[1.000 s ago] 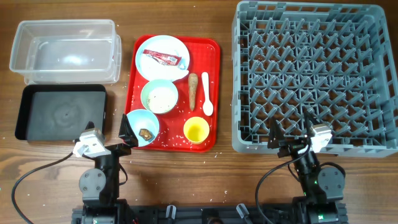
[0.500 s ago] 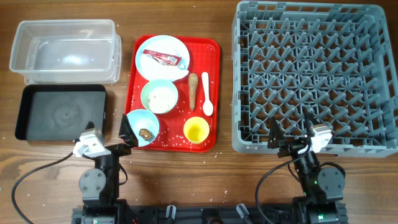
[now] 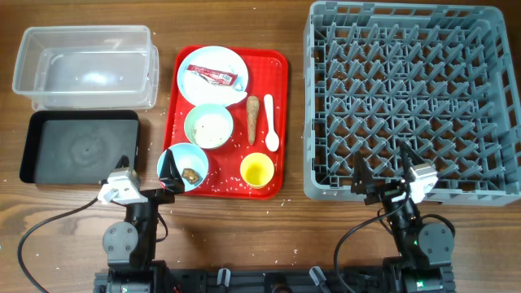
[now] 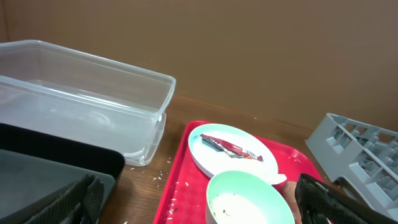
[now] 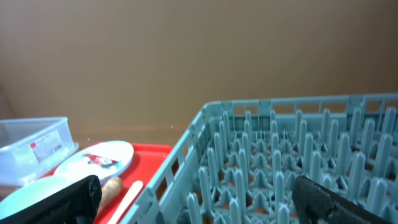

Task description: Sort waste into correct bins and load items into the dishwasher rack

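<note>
On the red serving tray (image 3: 281, 122) a pale blue plate (image 3: 198, 88) holds the red-and-white sachet wrapper (image 3: 212, 76). Below it stand a bowl with rice (image 3: 209, 127), a bowl (image 3: 184, 155) with a small brown food lump (image 3: 190, 173), the yellow cup (image 3: 257, 171), the carrot-like stick (image 3: 253, 116) and the white spoon (image 3: 269, 124). Loose rice grains (image 3: 232, 177) lie on the tray. My left gripper (image 3: 146, 167) is open and empty at the tray's front left corner. My right gripper (image 3: 383, 169) is open and empty over the dishwasher rack's (image 3: 407, 98) front edge. No napkin shows.
The clear tub (image 3: 85, 65) stands at the back left with the black tray (image 3: 81, 146) in front of it. The left wrist view shows the tub (image 4: 87, 87), plate (image 4: 230, 165) and rice bowl (image 4: 249, 199). The right wrist view shows the rack (image 5: 298, 162) and carrot stick (image 5: 112, 186).
My left gripper has shifted slightly to the right, toward the near bowl. The right gripper has barely moved. Nothing was picked up.
</note>
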